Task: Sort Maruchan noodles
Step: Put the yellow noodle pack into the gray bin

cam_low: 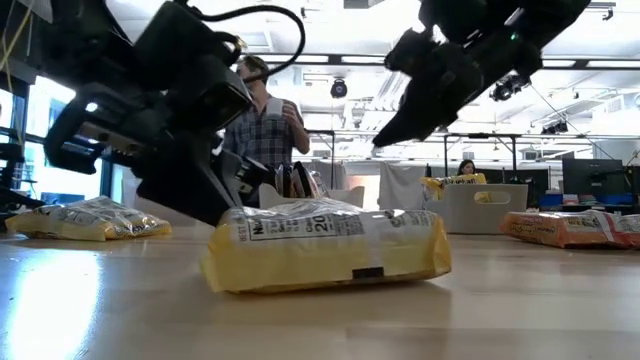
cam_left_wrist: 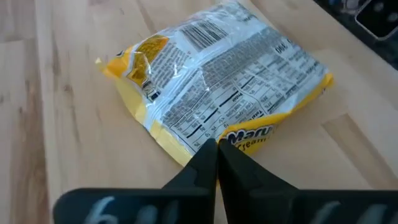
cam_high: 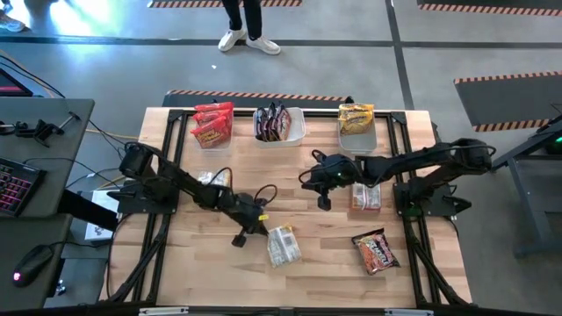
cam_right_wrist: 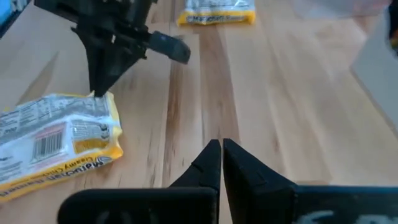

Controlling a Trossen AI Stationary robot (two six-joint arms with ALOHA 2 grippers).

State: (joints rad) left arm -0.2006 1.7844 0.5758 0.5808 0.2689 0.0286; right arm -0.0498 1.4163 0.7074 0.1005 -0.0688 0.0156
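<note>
Left wrist: pincer [cam_left_wrist: 217, 155] pinching yellow packet [cam_left_wrist: 217, 87]

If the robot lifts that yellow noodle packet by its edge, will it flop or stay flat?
Probably mostly flat. The yellow noodle packet looks puffed and boxy, suggesting a stiff block inside, likely light. Its crinkly, shiny wrapper may slip or stretch where the left gripper's shut fingers pinch only the edge, so it could dangle tilted. Squeezed hard, the noodles might crack.
</note>
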